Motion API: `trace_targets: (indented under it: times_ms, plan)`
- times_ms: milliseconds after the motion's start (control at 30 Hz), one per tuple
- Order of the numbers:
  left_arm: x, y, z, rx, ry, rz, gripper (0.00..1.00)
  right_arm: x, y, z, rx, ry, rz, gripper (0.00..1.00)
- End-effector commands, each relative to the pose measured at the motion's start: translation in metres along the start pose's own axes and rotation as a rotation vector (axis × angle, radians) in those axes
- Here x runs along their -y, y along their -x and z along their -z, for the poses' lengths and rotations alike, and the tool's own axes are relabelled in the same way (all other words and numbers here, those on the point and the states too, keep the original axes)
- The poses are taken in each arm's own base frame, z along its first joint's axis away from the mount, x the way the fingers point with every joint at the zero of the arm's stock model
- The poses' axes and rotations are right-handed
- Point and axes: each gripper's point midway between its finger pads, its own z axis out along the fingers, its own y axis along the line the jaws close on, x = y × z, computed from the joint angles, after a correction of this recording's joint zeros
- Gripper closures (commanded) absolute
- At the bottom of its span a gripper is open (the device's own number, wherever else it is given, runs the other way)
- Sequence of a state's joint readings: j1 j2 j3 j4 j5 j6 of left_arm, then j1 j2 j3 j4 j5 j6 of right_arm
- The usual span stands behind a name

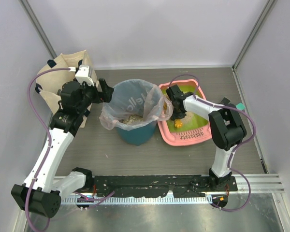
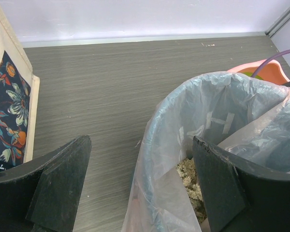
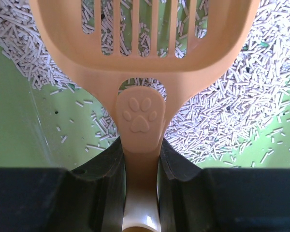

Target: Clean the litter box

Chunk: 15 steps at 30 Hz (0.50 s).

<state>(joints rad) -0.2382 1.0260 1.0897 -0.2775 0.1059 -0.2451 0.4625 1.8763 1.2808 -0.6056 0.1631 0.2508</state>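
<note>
Orange scoop handle sits clamped in the closed right gripper, its long axis running straight ahead over pale litter in the pink litter box beneath. Left gripper hangs wide open, empty, beside the bin.

The litter box is pink, scoop orange, bin teal.

Just beside litter box: teal bin
</note>
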Motion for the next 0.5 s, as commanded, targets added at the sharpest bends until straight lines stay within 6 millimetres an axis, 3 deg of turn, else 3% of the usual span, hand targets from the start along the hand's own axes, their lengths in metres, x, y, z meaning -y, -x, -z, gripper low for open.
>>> trace_targets:
  times_ms: [0, 467]
  plan:
    - [0.0037, 0.0101, -0.0012, 0.041, -0.017, -0.019, 0.11, -0.0003, 0.0394, 0.017, 0.191, 0.013, -0.071, 0.99]
    - [0.0055, 0.009, -0.0017, 0.04, -0.029, -0.022, 0.11, 0.0004, 0.0321, 0.0088, 0.306, 0.048, -0.116, 0.99]
